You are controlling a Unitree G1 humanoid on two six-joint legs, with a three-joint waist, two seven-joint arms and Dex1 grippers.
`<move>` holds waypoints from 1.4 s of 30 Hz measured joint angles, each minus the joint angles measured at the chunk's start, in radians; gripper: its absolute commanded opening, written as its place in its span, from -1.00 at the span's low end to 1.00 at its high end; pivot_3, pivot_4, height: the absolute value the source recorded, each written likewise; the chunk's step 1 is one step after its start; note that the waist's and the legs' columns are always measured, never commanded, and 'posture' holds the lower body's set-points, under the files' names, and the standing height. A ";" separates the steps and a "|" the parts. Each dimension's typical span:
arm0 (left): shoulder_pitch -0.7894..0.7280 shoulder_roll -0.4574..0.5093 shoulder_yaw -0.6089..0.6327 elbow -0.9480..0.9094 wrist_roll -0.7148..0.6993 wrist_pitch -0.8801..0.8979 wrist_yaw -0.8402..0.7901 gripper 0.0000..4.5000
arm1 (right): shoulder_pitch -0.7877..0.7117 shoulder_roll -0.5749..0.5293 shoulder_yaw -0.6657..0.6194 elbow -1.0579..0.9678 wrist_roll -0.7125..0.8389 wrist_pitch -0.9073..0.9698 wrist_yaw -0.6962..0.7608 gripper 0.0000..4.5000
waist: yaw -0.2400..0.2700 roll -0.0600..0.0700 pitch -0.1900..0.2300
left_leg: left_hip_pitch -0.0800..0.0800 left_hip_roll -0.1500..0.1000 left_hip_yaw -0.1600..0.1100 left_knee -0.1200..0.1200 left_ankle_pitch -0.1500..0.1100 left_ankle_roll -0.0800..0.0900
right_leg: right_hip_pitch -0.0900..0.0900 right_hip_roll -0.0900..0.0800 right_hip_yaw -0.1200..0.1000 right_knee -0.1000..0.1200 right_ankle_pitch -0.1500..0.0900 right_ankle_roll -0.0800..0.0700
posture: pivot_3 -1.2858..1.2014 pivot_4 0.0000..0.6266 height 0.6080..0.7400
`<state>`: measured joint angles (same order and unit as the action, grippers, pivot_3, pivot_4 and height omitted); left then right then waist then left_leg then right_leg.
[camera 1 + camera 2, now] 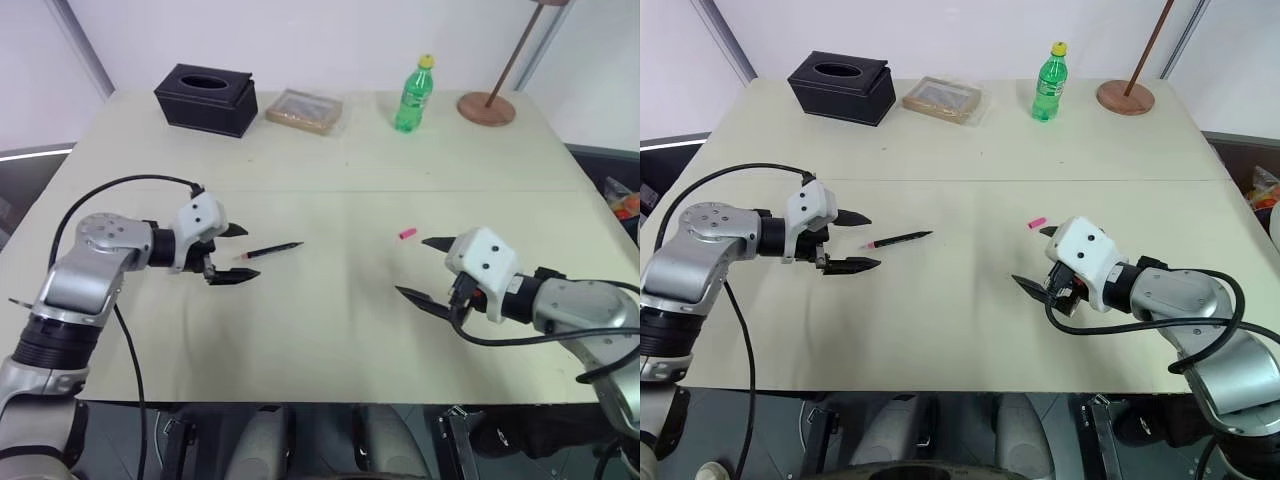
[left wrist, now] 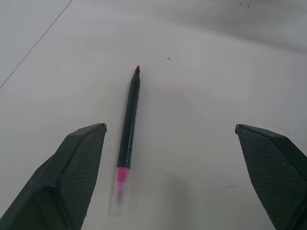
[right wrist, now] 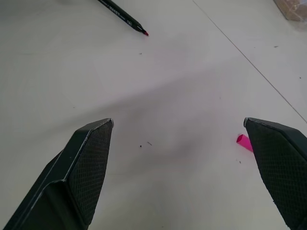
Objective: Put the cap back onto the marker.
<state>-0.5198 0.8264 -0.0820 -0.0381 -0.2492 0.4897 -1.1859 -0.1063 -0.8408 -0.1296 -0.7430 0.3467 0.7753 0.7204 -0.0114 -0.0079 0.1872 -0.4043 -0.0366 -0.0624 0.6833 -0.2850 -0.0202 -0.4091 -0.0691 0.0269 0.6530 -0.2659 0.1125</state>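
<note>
Pale beige table [image 1: 330, 330] before plain white wall [image 1: 330, 40], perhaps panelled.

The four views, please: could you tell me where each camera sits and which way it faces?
Left eye and right eye: on the head, facing forward and down over the table; both arms show.
Left wrist: on the left arm, along the open left gripper at the marker.
Right wrist: on the right arm, along the open right gripper; the cap lies beside one finger.
All four share the marker.
</note>
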 measured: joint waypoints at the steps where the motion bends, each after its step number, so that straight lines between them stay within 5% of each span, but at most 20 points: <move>1: 0.000 0.000 0.000 -0.001 0.000 0.000 0.001 1.00 | 0.000 0.000 0.000 0.000 0.001 -0.004 0.000 0.98 | 0.000 0.000 0.000 | 0.000 0.000 0.000 0.000 0.000 0.000 | 0.000 0.000 0.000 0.000 0.000 0.000 | 0.03 -0.52 1.00; 19: -0.039 -0.035 -0.015 0.089 0.022 -0.037 0.040 1.00 | 0.010 0.005 0.004 0.000 0.000 -0.026 -0.027 0.98 | 0.001 0.000 0.000 | 0.000 0.000 0.000 0.000 0.000 0.000 | 0.000 0.000 0.000 0.000 0.000 0.000 | 0.03 -0.52 1.00; 42: -0.282 -0.286 -0.115 0.781 0.206 -0.460 0.111 1.00 | 0.082 0.054 0.027 -0.107 -0.004 0.032 -0.173 0.98 | 0.005 -0.001 0.000 | 0.001 -0.002 0.000 0.000 0.000 0.000 | 0.001 -0.001 -0.001 0.000 0.000 0.000 | 0.03 -0.52 1.00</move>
<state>-0.8014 0.5400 -0.1974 0.7430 -0.0432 0.0295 -1.0750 -0.0247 -0.7870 -0.1026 -0.8504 0.3424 0.8075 0.5479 -0.0062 -0.0085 0.1867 -0.4038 -0.0382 -0.0626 0.6834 -0.2849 -0.0202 -0.4079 -0.0699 0.0259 0.6529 -0.2657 0.1128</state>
